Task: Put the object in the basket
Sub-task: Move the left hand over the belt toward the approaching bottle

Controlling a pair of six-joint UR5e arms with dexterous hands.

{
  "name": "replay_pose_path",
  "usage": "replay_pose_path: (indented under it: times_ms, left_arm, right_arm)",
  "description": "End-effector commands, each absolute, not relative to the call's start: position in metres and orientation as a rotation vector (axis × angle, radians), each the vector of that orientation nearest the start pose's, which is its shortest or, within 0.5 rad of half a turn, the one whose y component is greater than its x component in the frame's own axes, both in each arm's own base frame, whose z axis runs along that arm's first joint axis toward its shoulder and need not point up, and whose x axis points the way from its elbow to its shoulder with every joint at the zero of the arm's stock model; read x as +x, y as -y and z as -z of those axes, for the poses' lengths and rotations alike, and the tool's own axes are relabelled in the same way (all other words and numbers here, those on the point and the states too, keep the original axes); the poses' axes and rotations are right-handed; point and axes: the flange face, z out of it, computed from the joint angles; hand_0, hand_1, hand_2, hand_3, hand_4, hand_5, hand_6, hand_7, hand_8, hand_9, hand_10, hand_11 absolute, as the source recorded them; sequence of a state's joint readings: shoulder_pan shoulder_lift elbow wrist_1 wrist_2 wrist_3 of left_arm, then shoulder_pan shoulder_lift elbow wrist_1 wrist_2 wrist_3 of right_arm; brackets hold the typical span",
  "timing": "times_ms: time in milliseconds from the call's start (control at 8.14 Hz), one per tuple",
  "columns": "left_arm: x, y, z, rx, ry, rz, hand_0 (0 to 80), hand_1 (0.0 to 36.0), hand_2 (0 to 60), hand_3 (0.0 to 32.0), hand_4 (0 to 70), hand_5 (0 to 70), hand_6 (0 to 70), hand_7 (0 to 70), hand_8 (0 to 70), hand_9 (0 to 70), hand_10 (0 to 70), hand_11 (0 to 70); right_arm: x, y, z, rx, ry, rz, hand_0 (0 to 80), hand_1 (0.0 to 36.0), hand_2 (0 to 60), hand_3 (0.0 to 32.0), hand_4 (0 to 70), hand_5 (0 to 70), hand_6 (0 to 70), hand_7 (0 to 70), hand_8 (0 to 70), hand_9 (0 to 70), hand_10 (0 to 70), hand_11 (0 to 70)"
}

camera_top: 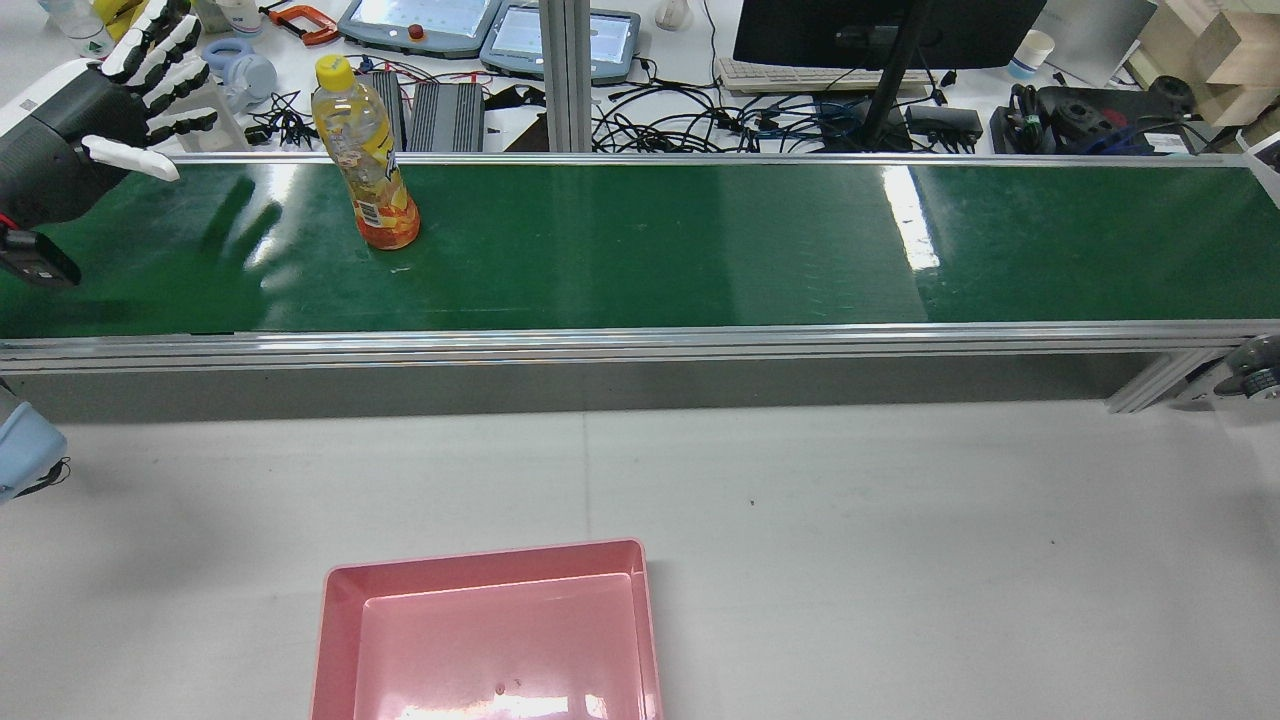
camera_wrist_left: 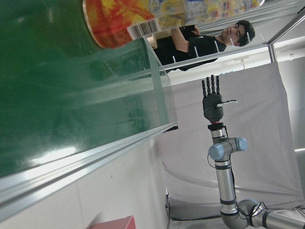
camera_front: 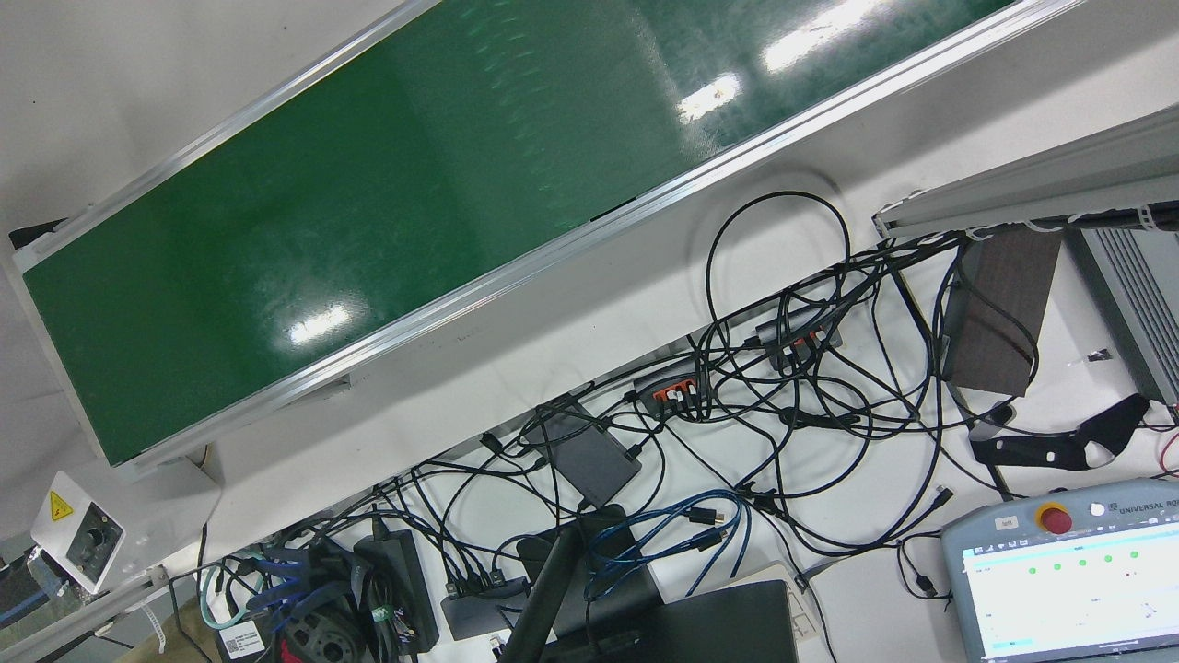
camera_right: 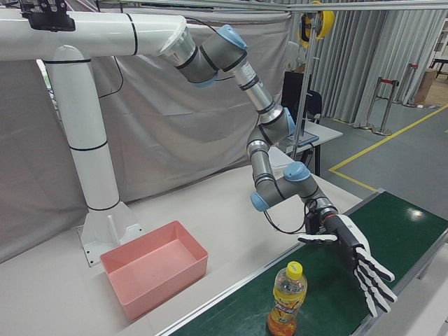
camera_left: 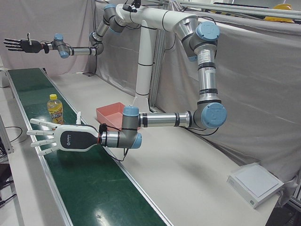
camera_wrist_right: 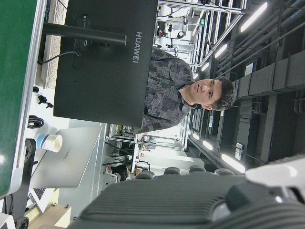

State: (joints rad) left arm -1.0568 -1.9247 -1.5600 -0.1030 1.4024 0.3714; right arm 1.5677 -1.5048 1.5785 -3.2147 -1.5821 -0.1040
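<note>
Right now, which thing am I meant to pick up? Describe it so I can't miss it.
Find the long green belt. Near its left end in the rear view, just ahead of the open left hand, stands the bottle. It is upright, with a little orange drink under a yellow cap, alone on the belt.

Spread hand (camera_right: 353, 259) beside upright bottle (camera_right: 288, 299) on belt (camera_right: 392, 238).

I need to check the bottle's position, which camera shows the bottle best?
The rear view: the whole bottle stands upright on the green belt. Right-front and left-front views show it smaller; the left hand view shows only part of it; other views miss it.
</note>
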Motion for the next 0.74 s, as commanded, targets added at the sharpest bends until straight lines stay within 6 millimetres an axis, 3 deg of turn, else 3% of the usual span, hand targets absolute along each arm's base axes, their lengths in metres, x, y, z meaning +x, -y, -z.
replay_pose_path:
  times_ms: [0,123,246,368,614]
  left_arm:
    - [0.209,0.631,-0.479,-0.192,-2.402,1.461,49.3,10.7,0.0,15.4,0.0,0.0,0.0,0.0,2.7,2.4,3.6,6.8]
    - [0.209,0.631,-0.48,-0.19,-2.398,1.463,49.1,10.4,0.0,12.4,0.4,0.0,0.0,0.0,3.1,3.3,3.0,5.7]
    - [0.208,0.631,-0.478,-0.192,-2.407,1.457,49.8,10.5,0.0,14.8,0.2,0.0,0.0,0.0,3.7,3.6,2.8,5.5]
    - [0.208,0.631,-0.474,-0.193,-2.416,1.451,50.1,10.7,0.0,20.0,0.0,0.0,0.0,0.0,3.6,3.6,3.5,6.6]
    - [0.21,0.635,-0.463,-0.194,-2.44,1.44,50.3,10.8,0.0,22.2,0.0,0.0,0.0,0.0,4.4,4.7,3.8,7.0]
  right_arm:
    - [0.13,0.519,-0.657,-0.102,-2.281,2.279,0.0,0.0,0.0,0.0,0.0,0.0,0.0,0.0,0.0,0.0,0.0,0.0]
    - [0.131,0.519,-0.657,-0.101,-2.279,2.278,0.0,0.0,0.0,0.0,0.0,0.0,0.0,0.0,0.0,0.0,0.0,0.0]
    - [0.131,0.519,-0.657,-0.103,-2.28,2.278,0.0,0.0,0.0,0.0,0.0,0.0,0.0,0.0,0.0,0.0,0.0,0.0]
    - [0.13,0.519,-0.657,-0.102,-2.281,2.279,0.0,0.0,0.0,0.0,0.0,0.0,0.0,0.0,0.0,0.0,0.0,0.0]
    - [0.131,0.52,-0.656,-0.102,-2.283,2.274,0.0,0.0,0.0,0.0,0.0,0.0,0.0,0.0,0.0,0.0,0.0,0.0]
